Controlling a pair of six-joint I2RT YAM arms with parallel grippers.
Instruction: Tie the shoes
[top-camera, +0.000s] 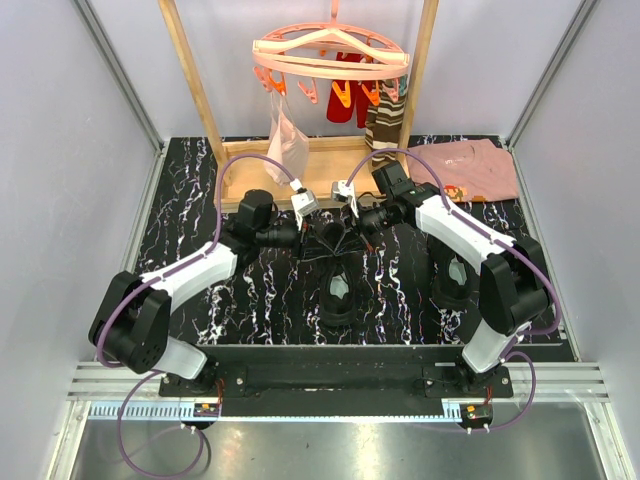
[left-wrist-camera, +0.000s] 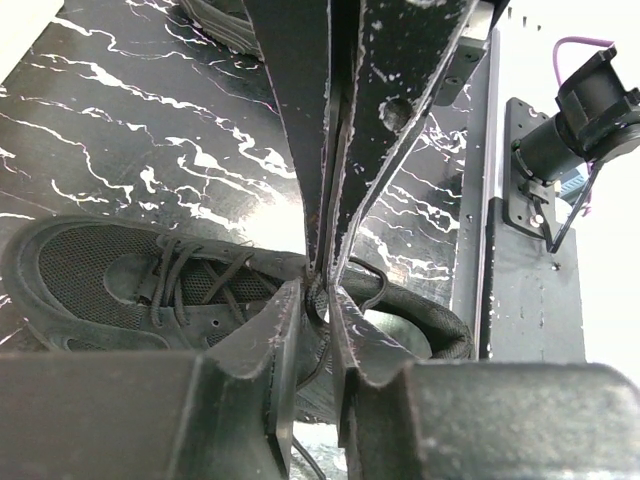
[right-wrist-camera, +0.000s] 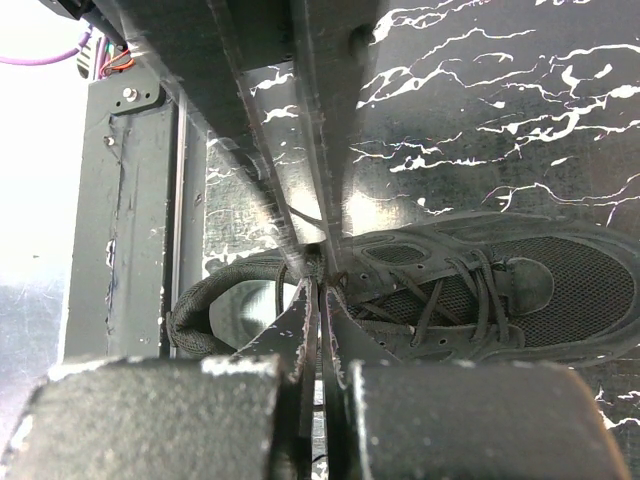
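One black shoe lies mid-table with its pale insole showing and its toe towards the far side. It also shows in the left wrist view and the right wrist view. My left gripper and right gripper meet tip to tip just above the shoe's laced part. In the left wrist view my left gripper is closing on a thin black lace. In the right wrist view my right gripper is shut on a lace strand. The second shoe sits at the right, partly hidden under my right arm.
A wooden rack stands at the back with a pink clip hanger, a hanging plastic bag and a striped sock. A pink folded shirt lies back right. The black base rail runs along the near edge.
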